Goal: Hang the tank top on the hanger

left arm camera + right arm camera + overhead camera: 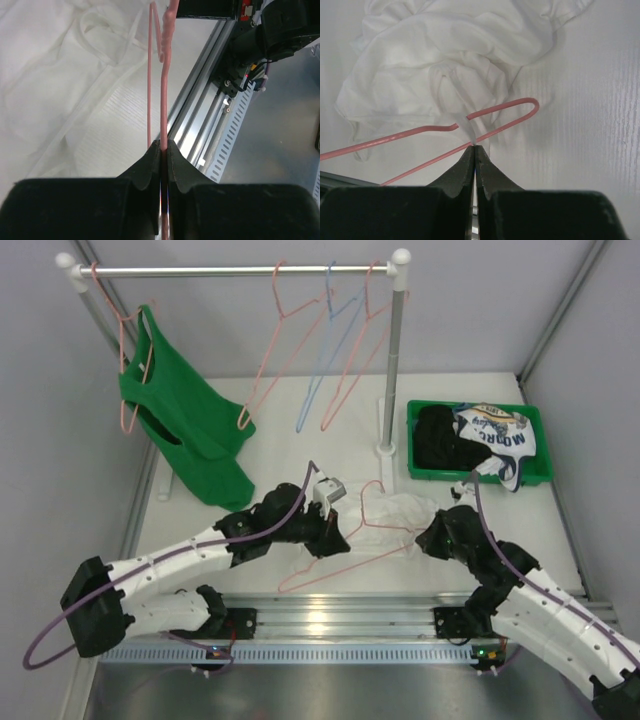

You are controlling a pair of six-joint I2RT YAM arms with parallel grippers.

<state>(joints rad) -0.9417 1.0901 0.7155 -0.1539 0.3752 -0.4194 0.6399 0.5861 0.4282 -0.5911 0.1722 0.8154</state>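
The white tank top lies crumpled on the table between my two arms, filling the upper part of the right wrist view. The pink wire hanger is held up off the table, its hook by the fabric. My left gripper is shut on one hanger wire. My right gripper is shut on a narrow strap of the tank top. That strap crosses over the hanger's wire.
A clothes rail spans the back, with a green tank top hung at its left and spare pink and blue hangers to the right. A green bin of garments stands at the right, beside the rack's post. An aluminium rail runs along the near edge.
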